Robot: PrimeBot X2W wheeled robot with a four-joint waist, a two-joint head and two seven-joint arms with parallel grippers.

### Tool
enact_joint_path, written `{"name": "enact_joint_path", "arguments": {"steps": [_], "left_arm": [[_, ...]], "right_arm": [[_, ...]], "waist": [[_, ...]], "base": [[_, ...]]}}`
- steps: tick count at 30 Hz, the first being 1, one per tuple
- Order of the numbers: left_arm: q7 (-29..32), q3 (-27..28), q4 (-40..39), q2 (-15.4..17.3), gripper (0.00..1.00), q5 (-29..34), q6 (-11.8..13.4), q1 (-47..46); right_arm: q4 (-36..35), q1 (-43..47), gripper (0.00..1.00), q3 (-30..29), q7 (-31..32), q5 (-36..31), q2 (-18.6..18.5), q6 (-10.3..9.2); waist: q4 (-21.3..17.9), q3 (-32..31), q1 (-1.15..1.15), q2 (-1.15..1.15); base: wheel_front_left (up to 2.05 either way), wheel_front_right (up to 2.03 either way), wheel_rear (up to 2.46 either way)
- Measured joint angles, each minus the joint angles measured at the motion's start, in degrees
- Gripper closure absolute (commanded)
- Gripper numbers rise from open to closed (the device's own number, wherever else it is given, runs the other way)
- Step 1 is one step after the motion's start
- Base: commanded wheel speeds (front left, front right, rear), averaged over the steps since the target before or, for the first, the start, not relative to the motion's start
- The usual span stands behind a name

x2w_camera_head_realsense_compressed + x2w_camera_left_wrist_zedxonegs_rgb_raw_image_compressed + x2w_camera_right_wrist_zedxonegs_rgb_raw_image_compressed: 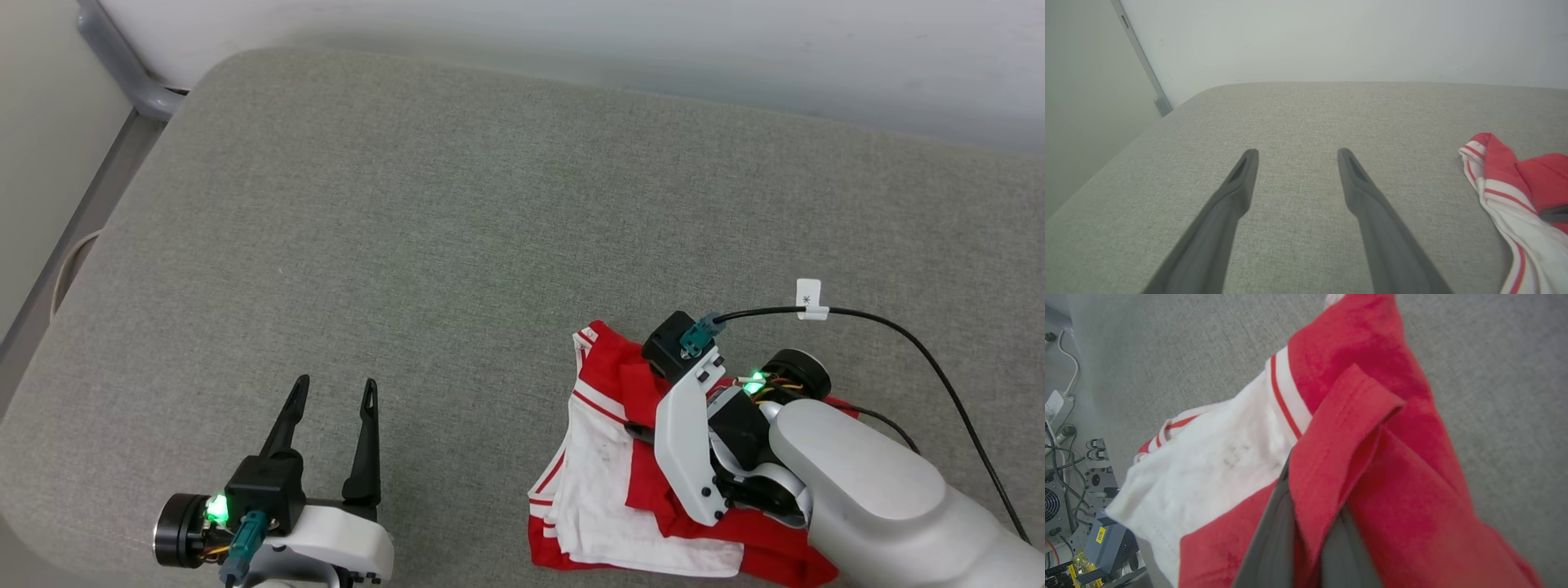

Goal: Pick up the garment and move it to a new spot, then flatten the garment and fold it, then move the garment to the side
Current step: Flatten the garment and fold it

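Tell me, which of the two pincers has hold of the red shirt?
The right pincer: it is shut on a red fold of the garment. The left pincer stands open over bare cushion.

lab-like test room: grey padded table [490, 204], bare wall [1331, 36], cables [1057, 457], electronics boxes [1106, 543] beside it.

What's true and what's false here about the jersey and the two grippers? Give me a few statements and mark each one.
The right gripper is shut on a red fold of the garment. True.
The left gripper holds a white sleeve. False: it is open, empty, apart from the garment.
The garment lies spread flat. False: it is bunched up.
The garment rests on the grey cushion. True.
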Motion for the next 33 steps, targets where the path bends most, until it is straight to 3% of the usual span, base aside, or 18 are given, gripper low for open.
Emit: {"name": "enact_joint_path", "arguments": {"steps": [2,3,4,5,14,21,27,33], "left_arm": [[0.0,0.0,0.2,0.0,0.0,0.0,0.0,-0.2],[0.0,0.0,0.2,-0.1,0.0,0.0,0.0,-0.2],[0.0,0.0,0.4,-0.1,0.0,0.0,0.1,-0.2],[0.0,0.0,0.5,-0.1,0.0,0.0,0.1,-0.2],[0.0,1.4,0.8,0.3,0.0,0.5,0.3,2.2],[0.0,1.8,0.5,0.8,0.0,1.0,0.5,4.2],[0.0,2.0,0.4,1.2,0.0,1.2,0.5,4.7],[0.0,1.9,-0.3,1.4,0.0,1.6,0.9,5.7]], "right_arm": [[0.8,-0.1,1.0,0.6,-1.3,0.7,0.1,0.0],[1.0,-0.1,0.81,0.7,-2.1,1.0,0.1,0.0],[1.1,-0.1,0.05,0.8,-3.1,1.4,0.1,0.0],[1.0,-0.1,0.0,0.9,-4.0,1.8,-0.1,0.0],[-9.2,3.0,0.0,-2.4,-14.4,3.0,-7.5,0.0],[-13.6,8.7,0.0,-14.3,-23.4,-3.4,-11.6,0.0],[-12.8,16.0,0.0,-29.1,-31.4,-13.9,-8.5,0.0],[-14.2,24.5,0.0,-43.3,-37.8,-26.7,-1.9,0.0]], "waist": [[-0.1,0.0,0.0,0.0],[-0.1,-0.1,0.0,0.0],[-0.2,-0.4,0.0,0.0],[-0.3,-0.7,0.0,0.0],[-2.3,-4.5,0.0,0.0],[-5.5,-7.3,0.0,0.0],[-7.8,-9.2,-0.01,0.0],[-8.9,-10.4,-0.01,0.0]], "base": [[0.0,0.0,0.0],[0.0,0.0,0.0],[0.0,0.0,0.0],[0.0,0.0,0.0],[0.0,0.0,0.0],[0.0,0.0,0.0],[0.0,0.0,0.0],[0.0,0.0,0.0]]}}
